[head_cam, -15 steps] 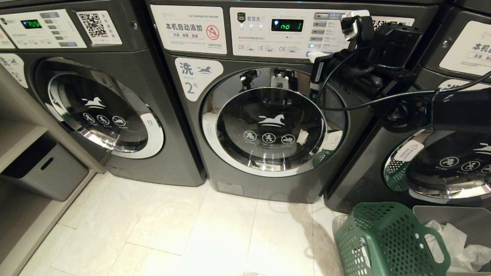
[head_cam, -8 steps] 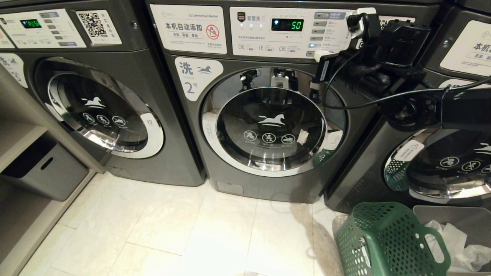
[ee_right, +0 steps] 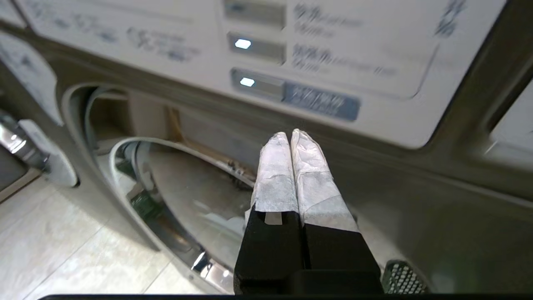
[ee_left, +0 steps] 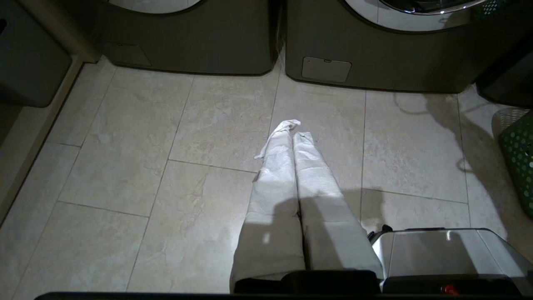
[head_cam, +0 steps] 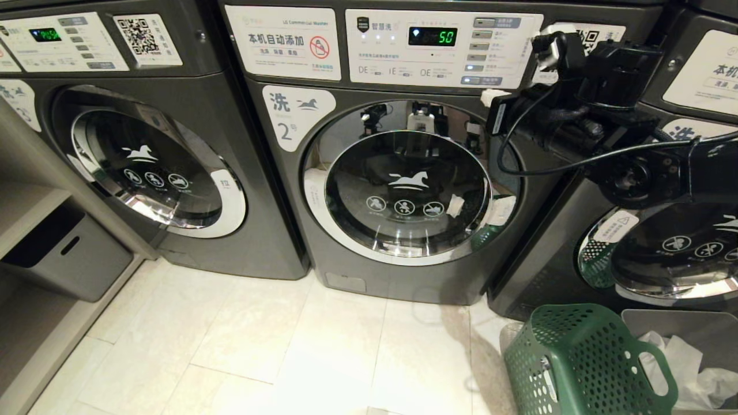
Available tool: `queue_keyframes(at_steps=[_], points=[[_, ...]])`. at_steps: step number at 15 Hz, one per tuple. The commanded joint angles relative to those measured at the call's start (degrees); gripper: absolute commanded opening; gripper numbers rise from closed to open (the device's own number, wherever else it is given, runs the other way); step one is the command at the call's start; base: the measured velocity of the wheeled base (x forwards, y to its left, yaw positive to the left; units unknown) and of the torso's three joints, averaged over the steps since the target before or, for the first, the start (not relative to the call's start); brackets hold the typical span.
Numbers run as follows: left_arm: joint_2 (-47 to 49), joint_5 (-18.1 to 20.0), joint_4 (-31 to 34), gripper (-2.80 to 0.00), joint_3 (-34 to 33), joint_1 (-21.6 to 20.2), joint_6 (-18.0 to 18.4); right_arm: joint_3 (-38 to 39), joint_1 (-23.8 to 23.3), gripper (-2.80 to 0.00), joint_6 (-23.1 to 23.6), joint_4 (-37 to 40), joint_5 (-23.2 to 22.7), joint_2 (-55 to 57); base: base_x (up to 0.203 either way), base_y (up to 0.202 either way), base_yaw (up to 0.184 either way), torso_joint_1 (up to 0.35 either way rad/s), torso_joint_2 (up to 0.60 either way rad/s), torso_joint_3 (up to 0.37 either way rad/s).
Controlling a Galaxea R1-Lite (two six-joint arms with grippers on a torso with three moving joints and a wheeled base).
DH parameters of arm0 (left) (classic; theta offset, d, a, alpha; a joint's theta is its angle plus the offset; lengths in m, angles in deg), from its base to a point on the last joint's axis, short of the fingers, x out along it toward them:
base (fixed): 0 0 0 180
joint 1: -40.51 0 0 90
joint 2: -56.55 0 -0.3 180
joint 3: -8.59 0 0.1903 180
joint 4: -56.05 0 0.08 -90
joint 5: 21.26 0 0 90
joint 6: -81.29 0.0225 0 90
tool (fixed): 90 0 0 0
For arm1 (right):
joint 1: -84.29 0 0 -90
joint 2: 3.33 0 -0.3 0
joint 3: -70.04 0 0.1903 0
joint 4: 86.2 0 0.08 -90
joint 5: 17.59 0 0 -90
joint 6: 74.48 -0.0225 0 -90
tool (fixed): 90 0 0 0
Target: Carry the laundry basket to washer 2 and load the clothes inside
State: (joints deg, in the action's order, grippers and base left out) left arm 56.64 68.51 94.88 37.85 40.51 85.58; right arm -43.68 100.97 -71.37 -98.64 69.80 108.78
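Washer 2 (head_cam: 403, 173) stands in the middle, its round door closed and its display reading 50. My right gripper (head_cam: 490, 95) is shut and empty, its tips (ee_right: 290, 135) close to the washer's front just below the lit buttons at the panel's right end. The green laundry basket (head_cam: 582, 363) sits on the floor at the lower right, in front of the neighbouring machine; its edge also shows in the left wrist view (ee_left: 518, 162). My left gripper (ee_left: 293, 127) hangs shut over bare floor tiles, holding nothing. The clothes are out of view.
Like washers stand to the left (head_cam: 150, 161) and right (head_cam: 680, 248) of washer 2. A grey bin (head_cam: 692, 328) with white bags is beside the basket. Another grey bin (head_cam: 75, 259) sits under a shelf at the left. Pale tiles (head_cam: 259, 346) lie in front.
My right arm has drawn back to the right and slightly down from the control panel. The washer's display has changed to 50. The left arm has stayed still.
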Motion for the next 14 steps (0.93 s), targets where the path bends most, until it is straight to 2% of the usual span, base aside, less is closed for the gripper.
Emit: queue_keyframes(at_steps=[1,4,8,12,14], points=[[-0.01,-0.03,0.02,-2.80,0.00,0.00,0.02,4.94,0.10,-2.80,-0.03,-0.18,-1.14,-3.62,0.000,0.000,0.000,0.000,0.00,0.000],[-0.01,-0.03,-0.24,-2.80,0.00,0.00,-1.46,14.37,0.14,-2.80,0.32,0.60,-1.40,-8.43,0.000,0.000,0.000,0.000,0.00,0.000],[-0.01,-0.03,-0.43,-2.80,-0.10,0.00,-1.57,33.39,-0.17,-2.80,3.10,7.09,-0.87,-21.16,0.000,0.000,0.000,0.000,0.00,0.000],[-0.01,-0.03,-0.69,-2.80,-0.26,0.00,-1.57,52.40,-0.94,-2.80,4.55,15.92,4.47,-36.65,0.000,0.000,0.000,0.000,0.00,0.000],[-0.01,-0.03,-0.69,-2.80,-0.26,0.00,-1.57,61.99,-2.83,-2.80,4.30,16.65,4.16,-41.69,0.000,0.000,0.000,0.000,0.00,0.000]])
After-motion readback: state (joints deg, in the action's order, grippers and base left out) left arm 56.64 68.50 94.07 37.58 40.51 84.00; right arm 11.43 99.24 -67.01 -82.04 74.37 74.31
